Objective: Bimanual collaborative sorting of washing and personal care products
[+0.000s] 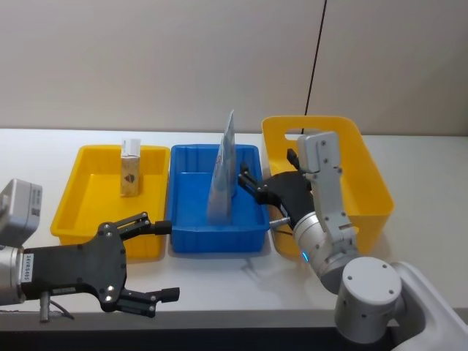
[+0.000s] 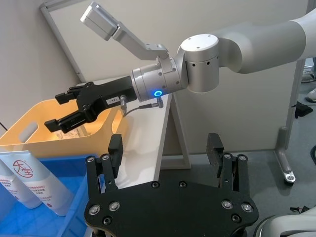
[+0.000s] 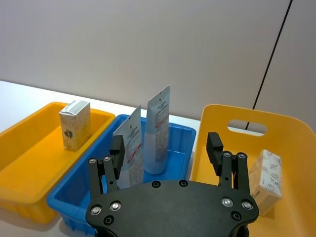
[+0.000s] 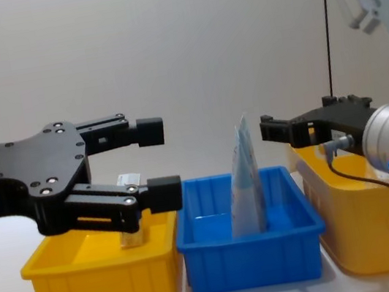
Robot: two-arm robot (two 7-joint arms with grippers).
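Observation:
A cream carton [image 1: 131, 167] with a dark emblem stands upright in the left yellow tray [image 1: 88, 201]. Two tubes stand in the blue tray [image 1: 183, 241]: a pale blue tube [image 3: 158, 131] and a white red-lettered tube [image 3: 129, 144] in front of it. Another leafy carton [image 3: 265, 180] lies in the tall right yellow bin [image 1: 373, 183]. My right gripper [image 1: 250, 183] hovers open and empty at the blue tray's right rim, close to the tubes [image 1: 223, 175]. At the table's front left, my left gripper [image 1: 164, 260] stands open and empty, in front of the left tray.
The three containers sit side by side along the white table [image 1: 44, 146], with a plain wall close behind. A dark seam [image 1: 314, 66] runs down the wall behind the right bin. Bare table lies in front of the trays.

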